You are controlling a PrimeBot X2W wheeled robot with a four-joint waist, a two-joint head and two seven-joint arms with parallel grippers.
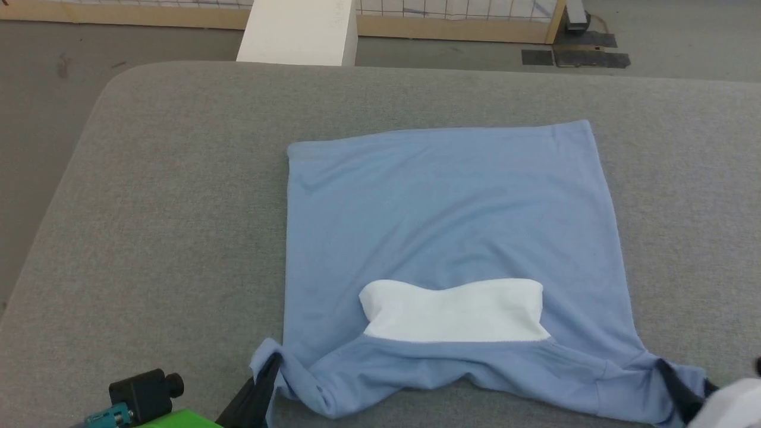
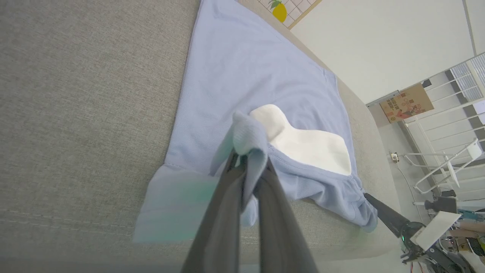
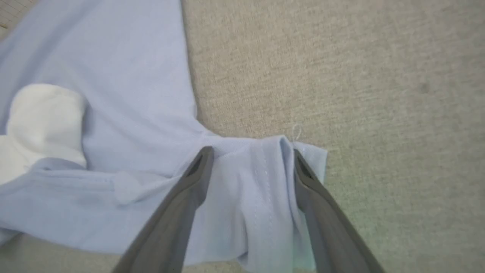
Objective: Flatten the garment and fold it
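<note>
A wide surface covered in grey woven cloth, with a rounded far-left corner, carries everything. At its near left edge sits a small black boxy part with a short round barrel, above a bright green piece.

Just to the right of it, the left gripper has its two long dark fingers pressed together on a bunched fold of the garment, at its near left corner. The pinched cloth rises a little over the fingertips and wrinkles around them.

The garment is a light blue T-shirt of soft, matte knit. It lies in the middle of the surface, its body spread nearly flat in a rough square, the straight hem at the far side and the neck toward the robot. Inside the neck a white patch shows, smooth, with a wavy upper edge. The near edge of the shirt is creased and curved.

At the far right, the right gripper holds its fingers well apart, one on each side of the right sleeve. The stitched hem of the sleeve lies in loose, soft folds between them, not squeezed.
</note>
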